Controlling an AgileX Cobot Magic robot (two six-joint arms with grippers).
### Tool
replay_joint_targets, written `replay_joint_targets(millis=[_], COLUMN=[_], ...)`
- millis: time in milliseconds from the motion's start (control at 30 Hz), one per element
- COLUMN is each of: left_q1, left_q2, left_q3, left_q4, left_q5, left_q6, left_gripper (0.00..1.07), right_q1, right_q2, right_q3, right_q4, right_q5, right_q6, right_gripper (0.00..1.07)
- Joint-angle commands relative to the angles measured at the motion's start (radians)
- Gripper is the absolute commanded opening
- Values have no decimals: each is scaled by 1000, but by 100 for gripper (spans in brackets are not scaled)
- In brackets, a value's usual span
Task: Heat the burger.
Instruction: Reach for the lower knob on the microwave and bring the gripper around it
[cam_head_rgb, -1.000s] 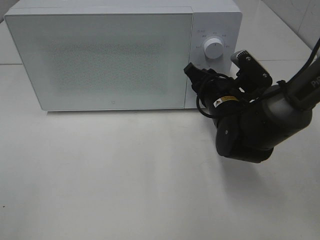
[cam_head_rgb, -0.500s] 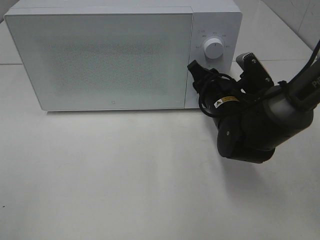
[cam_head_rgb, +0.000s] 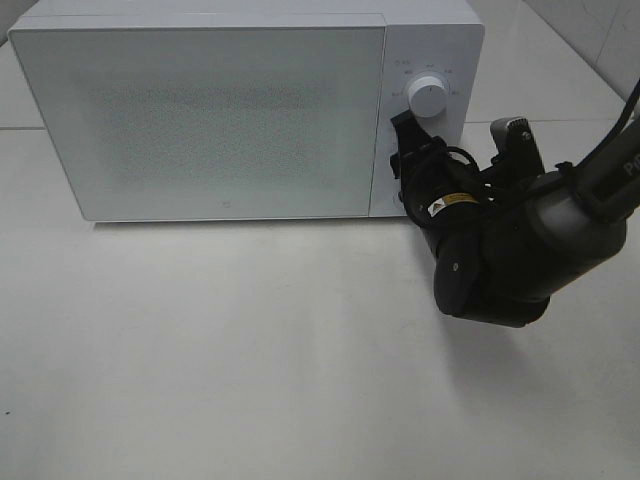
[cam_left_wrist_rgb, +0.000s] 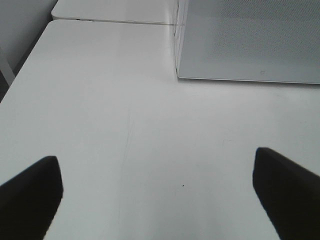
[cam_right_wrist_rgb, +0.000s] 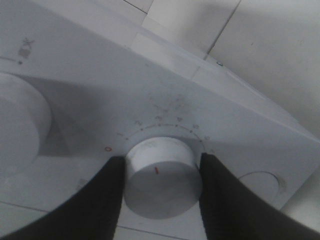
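ok so the right tool is clamped on the numbered knob: one black finger sits tight against each side of it, and the little red line on the knob's rim faces the wrist camera. From the high camera that arm reaches in from the right and covers the lower part of the microwave control panel, just under the other knob. Past the gripped knob there's also a round button set into the panel.

The left tool is spread wide with nothing between its fingers, hanging over bare surface, well apart from the microwave's front corner.

The burger doesn't show in any view, so I can't tell where it lies relative to either tool. The door is shut and its speckled front lets nothing through.

Count: one microwave, two knobs, one button, two tools.
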Motion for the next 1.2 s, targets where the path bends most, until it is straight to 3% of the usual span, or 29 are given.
replay_joint_targets(millis=[33,1200], left_q1=[1,1], left_q2=[-26,-26], left_q3=[3,3], left_q4=[-2,-2], left_q5=[-4,-4], left_q6=[-5,-5], left_gripper=[98,98], right_q1=[1,3], right_q2=[-19,-19], right_q3=[-49,-49], right_q4=[-105,76], right_q5=[-184,-170], right_q6=[119,730], right_gripper=[0,0])
